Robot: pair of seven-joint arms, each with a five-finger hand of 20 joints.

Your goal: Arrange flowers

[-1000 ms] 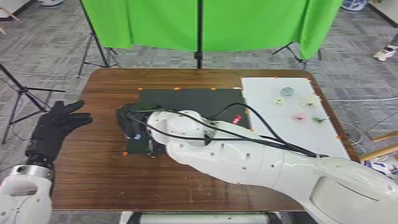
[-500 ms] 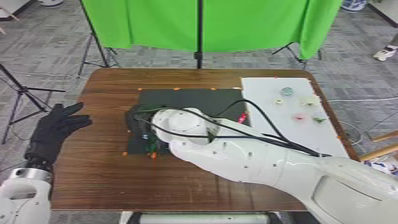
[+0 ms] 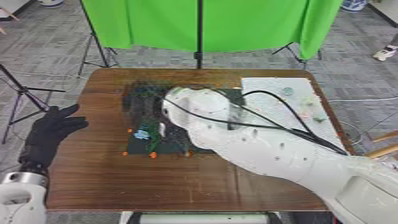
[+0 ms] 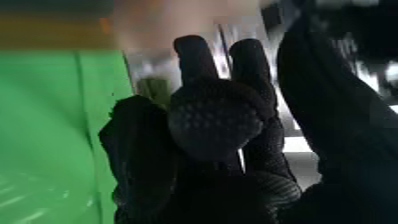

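In the head view, my right hand is blurred above the far left part of a dark mat. A blue flower and green stems lie near the mat's left edge, on the near side of that hand. White and black streaks beside them are too blurred to identify. The right wrist view has my right hand partly open, and nothing visibly held. My left hand stays open left of the mat. A pink flower and a pale one rest on a white sheet.
A wooden table carries the mat and the sheet. My right arm crosses the mat from the lower right, with loose black cables along it. A green curtain hangs behind the table.
My right hand has risen, uncovering the blue flower and green stems. A red item near the sheet is now hidden. My left hand barely shifted.
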